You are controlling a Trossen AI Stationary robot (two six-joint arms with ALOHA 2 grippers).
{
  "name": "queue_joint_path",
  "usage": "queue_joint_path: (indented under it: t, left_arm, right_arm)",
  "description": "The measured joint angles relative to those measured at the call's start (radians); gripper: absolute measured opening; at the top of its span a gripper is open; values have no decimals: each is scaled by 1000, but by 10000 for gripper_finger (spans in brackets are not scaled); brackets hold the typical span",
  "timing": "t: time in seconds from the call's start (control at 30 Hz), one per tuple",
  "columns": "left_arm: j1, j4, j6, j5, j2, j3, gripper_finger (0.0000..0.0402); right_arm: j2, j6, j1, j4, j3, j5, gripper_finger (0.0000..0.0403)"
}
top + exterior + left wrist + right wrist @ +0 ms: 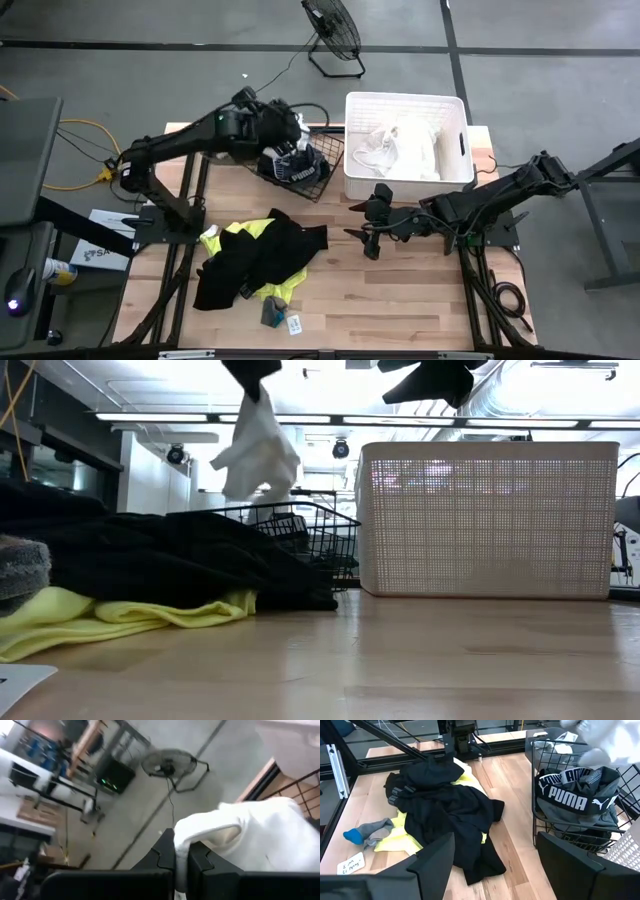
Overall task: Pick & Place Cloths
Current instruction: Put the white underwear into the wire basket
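My left gripper [181, 862] is up over the black wire basket [318, 172], shut on a white cloth [260, 832] that hangs above the basket [258, 450]. Black garments with white lettering [570, 800] lie in the basket. A pile of black and neon yellow cloths [258, 258] rests on the table's near left part [445, 807]. My right gripper [495, 870] hovers open over bare table right of the pile [372, 228], touching nothing. White cloths [400, 150] lie in the white tub [405, 98]. My left gripper pinches a fold of the white cloth [181, 837] between its two fingers [162, 857]. The cloth is lifted clear and hangs slack below the gripper [250, 375], above the wire basket [300, 525].
A grey sock with a blue toe [367, 829] and a small paper label [350, 865] lie near the pile's near edge. The tub [488, 520] stands at the far right, the basket beside it. Bare wood shows in front of the tub. A floor fan [332, 30] stands beyond the table.
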Motion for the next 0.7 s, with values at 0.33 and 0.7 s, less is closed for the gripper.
queue_joint_path:
  t: [0.33,0.7]
  left_arm:
    - [181,37,-78,421,1,-137,2]
    - [265,227,-251,644,2,-344,2]
  right_arm:
    - [0,5,0,-1,0,0,275]
    - [0,38,0,-1,0,0,275]
